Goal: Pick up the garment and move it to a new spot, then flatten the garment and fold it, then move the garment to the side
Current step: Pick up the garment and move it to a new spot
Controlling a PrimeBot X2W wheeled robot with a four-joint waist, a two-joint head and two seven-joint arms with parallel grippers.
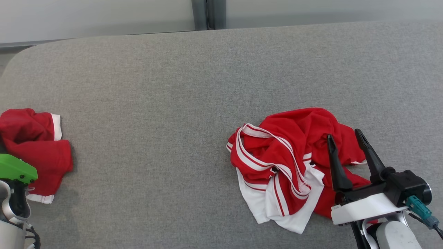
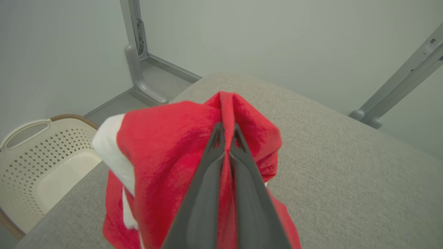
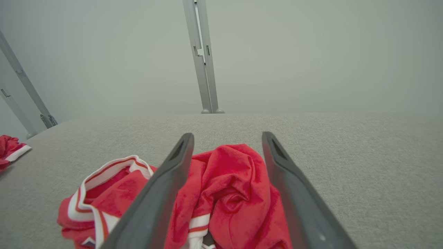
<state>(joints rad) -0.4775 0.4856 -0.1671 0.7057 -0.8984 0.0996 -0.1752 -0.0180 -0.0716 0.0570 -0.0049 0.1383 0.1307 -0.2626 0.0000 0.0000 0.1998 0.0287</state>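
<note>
A crumpled red garment with white striped trim (image 1: 290,162) lies on the grey padded table (image 1: 193,90) at the right. My right gripper (image 1: 344,134) hovers over its right part, fingers spread wide with nothing between them; the right wrist view has the same red heap (image 3: 228,183) below the open gripper (image 3: 227,135). At the table's left edge lies a second red garment with white hems (image 1: 38,145). In the left wrist view my left gripper (image 2: 226,128) is shut on a raised fold of that red cloth (image 2: 166,155), which bunches up around the fingers.
A cream perforated laundry basket (image 2: 41,155) stands on the floor beside the table's left end. Grey metal posts (image 3: 204,69) rise against the pale wall behind the table. The grey surface stretches bare between the two garments.
</note>
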